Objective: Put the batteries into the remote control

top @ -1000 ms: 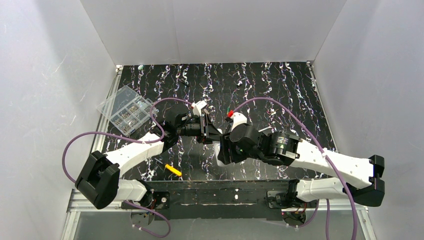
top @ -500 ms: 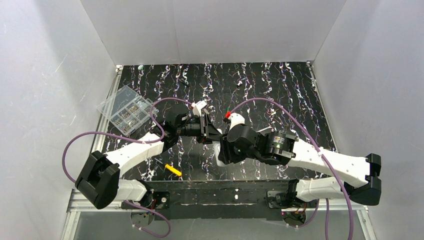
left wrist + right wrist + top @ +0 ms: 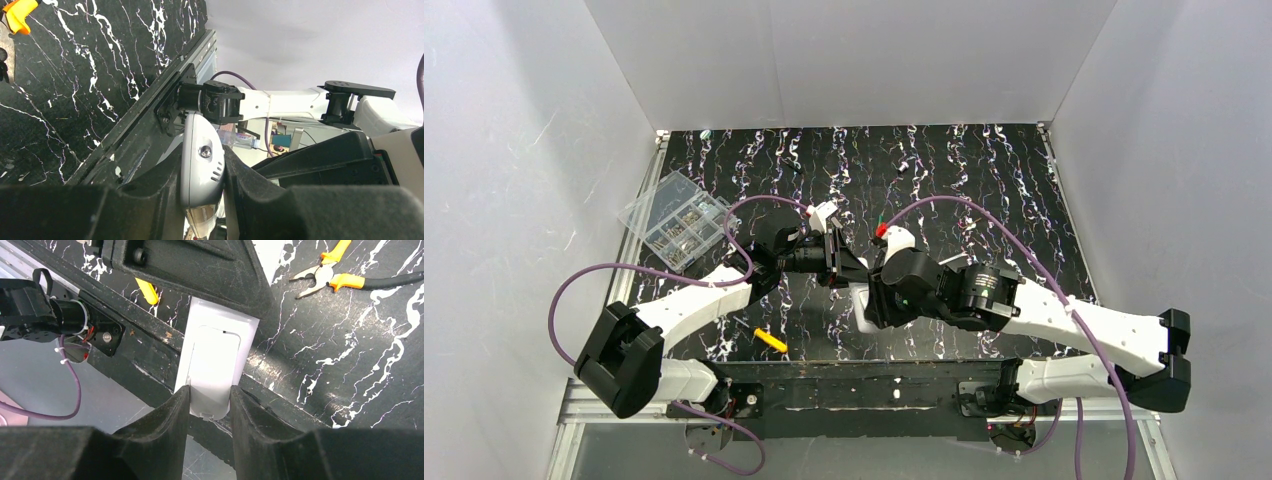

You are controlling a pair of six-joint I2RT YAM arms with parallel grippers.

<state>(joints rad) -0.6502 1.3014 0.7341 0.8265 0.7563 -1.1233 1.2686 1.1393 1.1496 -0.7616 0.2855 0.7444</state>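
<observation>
My left claw [image 3: 202, 159] is closed on the remote control [image 3: 200, 175]. The white body sits tight between the two black fingers, and both of them press on its sides. In the left wrist view I see one narrow side of it, with a small round spot and three short slots. My right claw [image 3: 210, 392] is closed on the battery cover of the same remote control. In the right wrist view the end of the cover lies between my right fingers [image 3: 167, 422], with both inner faces touching it. From there the body runs away from me until it goes under the black finger of the left claw. The face turned to that camera is plain white, with an oblong panel outlined on it. Both claws hold the remote control and its cover in the air, above the near middle part of the black marbled counter [image 3: 984, 200], close to its near edge. On the counter, orange-handled pliers [image 3: 327, 272] lie off to the side of it, apart from both claws. A small yellow tool [image 3: 771, 340] lies near the edge by my left arm. A clear box of small parts [image 3: 676, 222] stands well apart at the far left.
</observation>
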